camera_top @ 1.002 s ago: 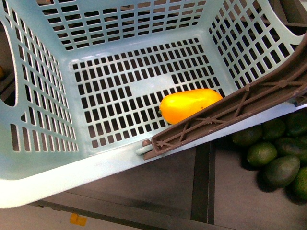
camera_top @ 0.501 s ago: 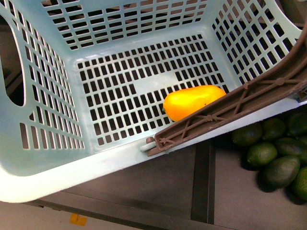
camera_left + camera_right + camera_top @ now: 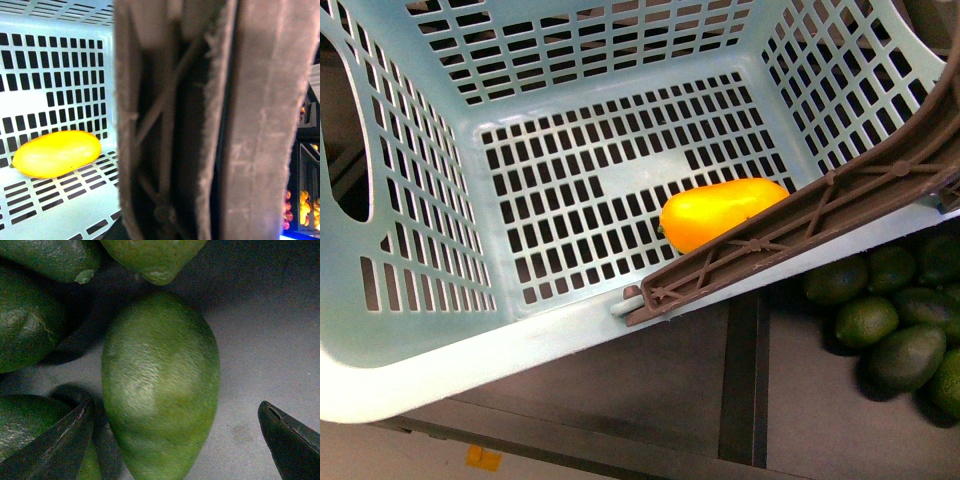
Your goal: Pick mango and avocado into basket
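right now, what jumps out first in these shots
The orange-yellow mango lies on the basket floor, beside the brown handle. Outside the basket, to the right, sits a heap of avocados; the right hand hangs open over one avocado, a finger on either side.

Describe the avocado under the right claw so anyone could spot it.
Right of the teal basket sits a pile of avocados. The avocado lies between the tips of the open right claw; it alone shows whole, paler than its neighbours.
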